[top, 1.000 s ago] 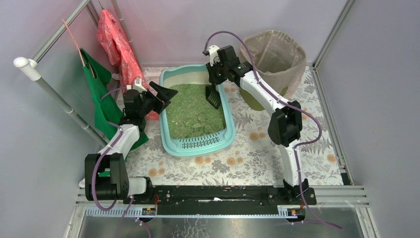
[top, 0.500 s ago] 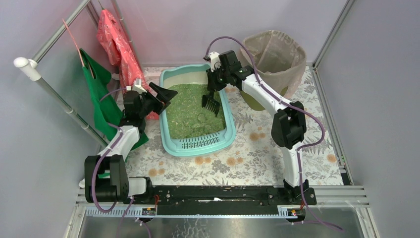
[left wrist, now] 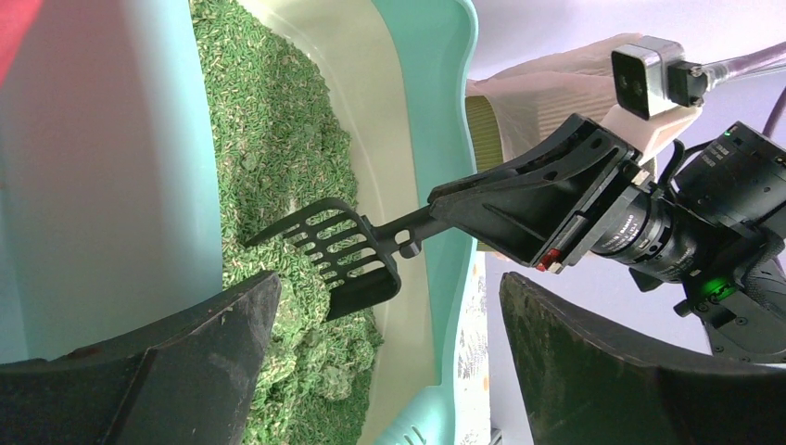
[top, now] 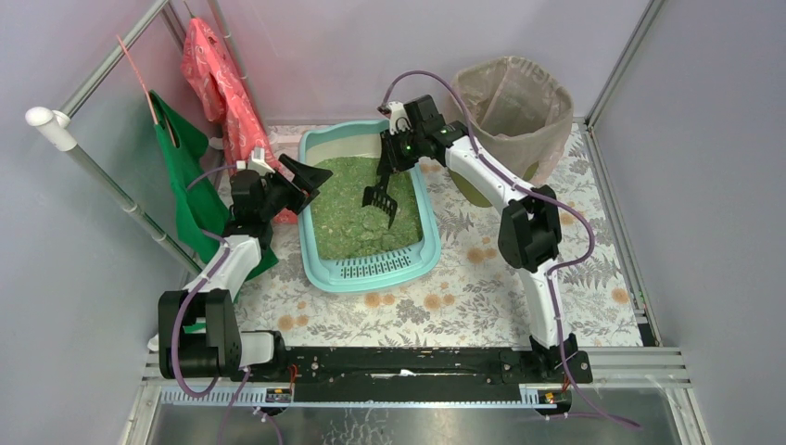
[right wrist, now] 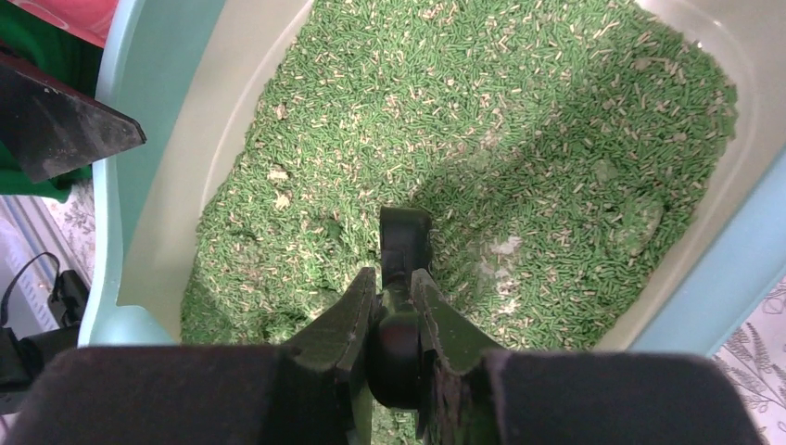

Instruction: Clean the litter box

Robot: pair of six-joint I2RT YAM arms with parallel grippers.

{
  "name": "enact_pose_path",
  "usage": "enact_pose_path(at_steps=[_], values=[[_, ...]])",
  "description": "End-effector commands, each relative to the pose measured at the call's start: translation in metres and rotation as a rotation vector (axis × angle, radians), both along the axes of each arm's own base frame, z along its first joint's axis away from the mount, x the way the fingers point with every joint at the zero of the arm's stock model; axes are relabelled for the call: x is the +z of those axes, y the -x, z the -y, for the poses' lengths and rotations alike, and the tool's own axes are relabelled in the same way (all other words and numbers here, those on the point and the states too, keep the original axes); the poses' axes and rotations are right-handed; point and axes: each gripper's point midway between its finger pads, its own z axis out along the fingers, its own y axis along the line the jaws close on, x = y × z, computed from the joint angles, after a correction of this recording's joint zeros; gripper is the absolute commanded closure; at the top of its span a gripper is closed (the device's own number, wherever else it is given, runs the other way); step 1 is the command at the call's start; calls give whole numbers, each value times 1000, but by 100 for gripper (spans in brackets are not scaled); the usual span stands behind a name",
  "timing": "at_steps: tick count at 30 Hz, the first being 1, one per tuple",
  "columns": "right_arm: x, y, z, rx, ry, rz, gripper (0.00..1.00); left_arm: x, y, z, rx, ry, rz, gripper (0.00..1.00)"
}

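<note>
- The right gripper (top: 393, 159) is pinched tight on the thin black handle of a scoop (top: 380, 198).
- In the right wrist view, its two fingers (right wrist: 345, 315) squeeze the handle from both sides.
- The scoop points down and away from this gripper. Its slotted head sits low over the green bits (top: 348, 213).
- In the left wrist view, the front edge of the scoop looks like it touches the green bits, but that is hard to tell for sure.
- The litter box (top: 326, 274) lies right under the right gripper. The gripper hangs over the far right part of it, just inside the right rim.
- The slotted step of the box is at the near end, well away from this gripper.
- A round bin (top: 512, 104) with a beige bag in it stands just beyond the right gripper, off to its right, close to the far corner of the box.
- The left gripper (top: 311, 174) has its fingers spread wide.
- It hangs over the left rim of the litter box, pointing across at the scoop and the right gripper.
- The green bits lie just past its fingertips and a little below them.
</note>
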Motion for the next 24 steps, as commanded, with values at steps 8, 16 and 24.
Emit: enact_pose_path(at_steps=[8,16,24], values=[[-32,55,-14,37,-47,-320,100,-33,5,-6,21,4,-81,3],[-42,59,-31,70,-124,-420,100,-32,6,-6,20,-3,-79,3],[-30,51,-36,75,-162,-442,100,-33,7,-5,17,-2,-79,3]])
